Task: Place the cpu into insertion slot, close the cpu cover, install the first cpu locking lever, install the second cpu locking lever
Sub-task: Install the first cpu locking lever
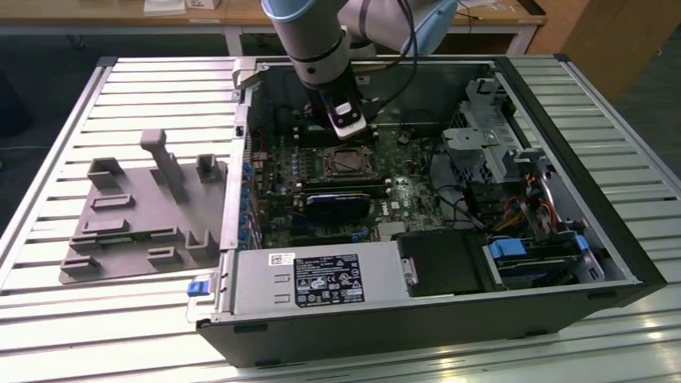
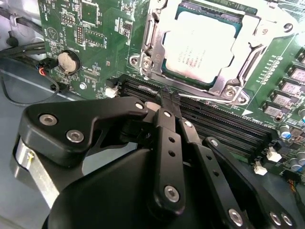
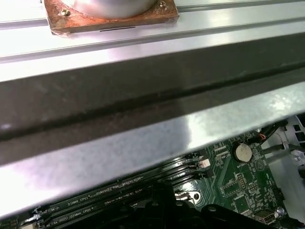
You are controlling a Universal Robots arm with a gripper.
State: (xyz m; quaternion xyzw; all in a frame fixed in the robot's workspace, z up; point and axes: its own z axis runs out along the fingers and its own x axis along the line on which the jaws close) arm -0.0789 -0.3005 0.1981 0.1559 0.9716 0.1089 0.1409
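The cpu [image 2: 205, 45] lies flat in the insertion slot [image 1: 346, 162] on the green board, its pale metallic face up. The silver cpu cover [image 2: 157, 52] lies down around it as a frame. Thin metal levers run along two sides of the socket; I cannot tell whether they are latched. My gripper [image 2: 167, 95] hovers just beside the socket, over the black memory slots [image 2: 214, 119], with its black fingers shut together and nothing between them. In the exterior view the gripper [image 1: 346, 124] hangs inside the open computer case, a little behind the socket.
A black card [image 1: 338, 203] sits in front of the socket. The case wall [image 3: 143, 95] runs close behind the gripper. A coin battery [image 2: 68, 62] and cables lie near it. A grey fixture plate [image 1: 143, 215] rests on the slatted table at the exterior view's left.
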